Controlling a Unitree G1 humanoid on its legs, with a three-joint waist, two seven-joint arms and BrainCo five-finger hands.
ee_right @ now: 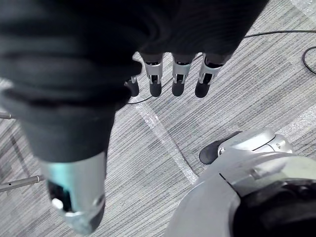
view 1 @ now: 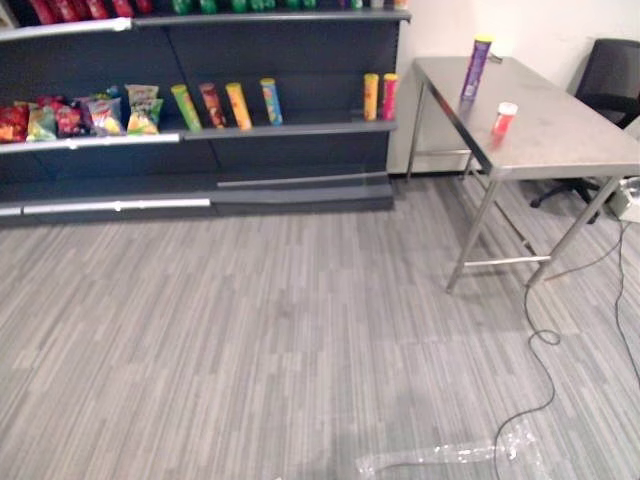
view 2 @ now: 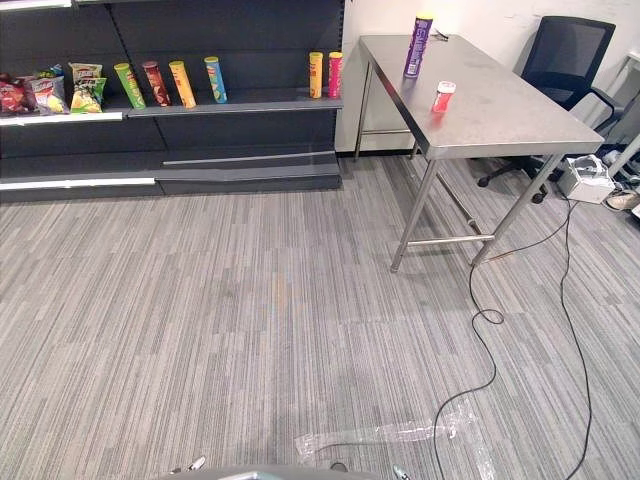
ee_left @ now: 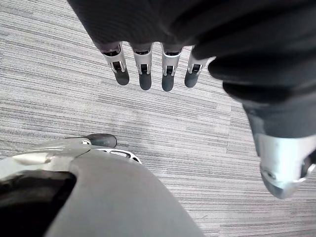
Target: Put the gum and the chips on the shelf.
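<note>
Steel table (view 1: 565, 140) on the right: a tall purple chips can (view 1: 476, 68) stands upright near its far end, with a small red gum bottle (view 1: 504, 119) nearer. To the left, the dark shelf (view 1: 300, 128) carries a row of cans (view 1: 238, 105) and snack bags (view 1: 90, 115).

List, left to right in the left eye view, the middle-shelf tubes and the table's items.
Green tube, maroon tube, orange tube, blue tube, yellow tube, pink tube, purple chips can, gum bottle.

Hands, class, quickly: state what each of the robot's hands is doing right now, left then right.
Left hand: open, fingers straight, holding nothing.
Right hand: open, fingers straight, holding nothing.
</note>
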